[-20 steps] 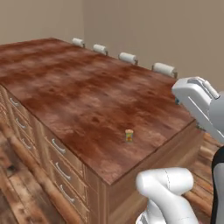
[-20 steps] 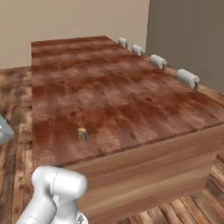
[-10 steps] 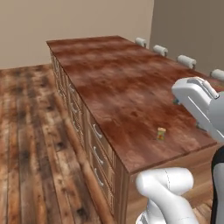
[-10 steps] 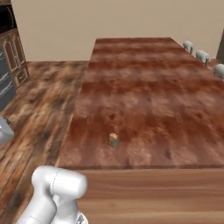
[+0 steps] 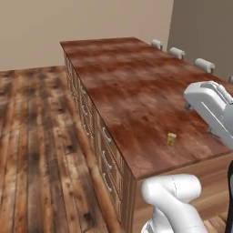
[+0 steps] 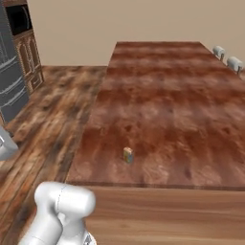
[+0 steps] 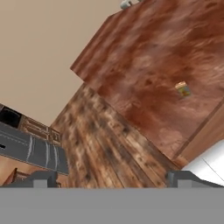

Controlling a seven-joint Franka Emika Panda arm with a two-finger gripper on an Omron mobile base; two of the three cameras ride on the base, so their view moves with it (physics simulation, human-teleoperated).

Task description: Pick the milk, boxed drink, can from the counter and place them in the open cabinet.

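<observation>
While parked at the near corner of the bench (image 5: 136, 86), noted one small yellow-orange boxed drink (image 5: 171, 139) upright on the wood-grain top, close to the front edge, nothing touching it. Same box in right base view (image 6: 128, 154) and in hand view (image 7: 183, 89), there tilted with the camera. Left base view alone gives the drawer fronts (image 5: 105, 157) down the bench side; a small blue patch behind the white arm link, too hidden to name. Right base view adds a dark tall appliance (image 6: 10, 81) and arched-panel cabinet (image 6: 29, 57) at far left. White stool tops (image 5: 176, 52) cut off along the far edge. Tool (image 7: 113, 177) spread wide, holding nothing, tips barely clearing the bottom of hand view, over plank floor (image 7: 105, 144).
</observation>
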